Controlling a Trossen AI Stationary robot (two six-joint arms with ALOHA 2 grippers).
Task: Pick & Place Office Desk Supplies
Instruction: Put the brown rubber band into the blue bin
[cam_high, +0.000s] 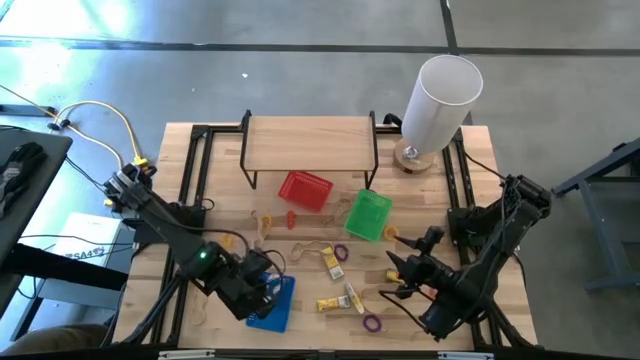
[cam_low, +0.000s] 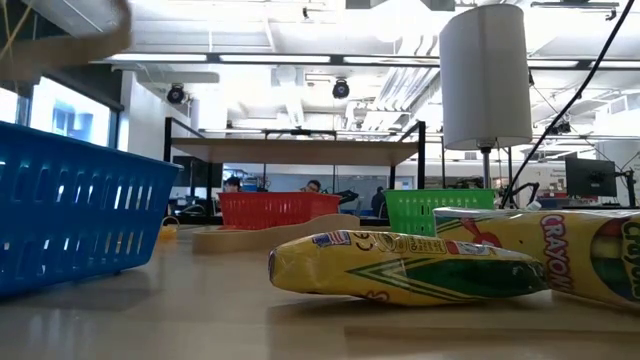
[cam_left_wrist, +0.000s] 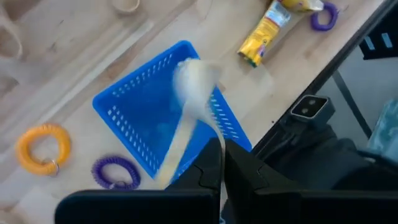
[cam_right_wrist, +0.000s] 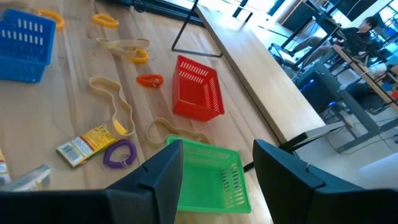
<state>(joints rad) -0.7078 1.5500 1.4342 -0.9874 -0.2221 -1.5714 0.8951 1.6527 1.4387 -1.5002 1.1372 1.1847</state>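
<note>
The left gripper (cam_left_wrist: 222, 163) hangs directly above the blue basket (cam_left_wrist: 134, 118), its fingers clenched on a pale tan rubber band (cam_left_wrist: 189, 93) that dangles, blurred, over the basket's open mouth; holding it there looks meant for a drop inside, so the band lands among the walls rather than on the wooden table (cam_high: 220, 150). The right gripper (cam_right_wrist: 217, 165) waits with its jaws apart and nothing between them, over the table, pointing toward the green basket (cam_right_wrist: 214, 177) near the red basket (cam_right_wrist: 196, 90). Still loose on the table are crayon packs (cam_high: 333, 262), purple coil loops (cam_high: 372, 323), orange loops (cam_right_wrist: 149, 80) and more tan bands (cam_right_wrist: 112, 99), all apart from the baskets.
</note>
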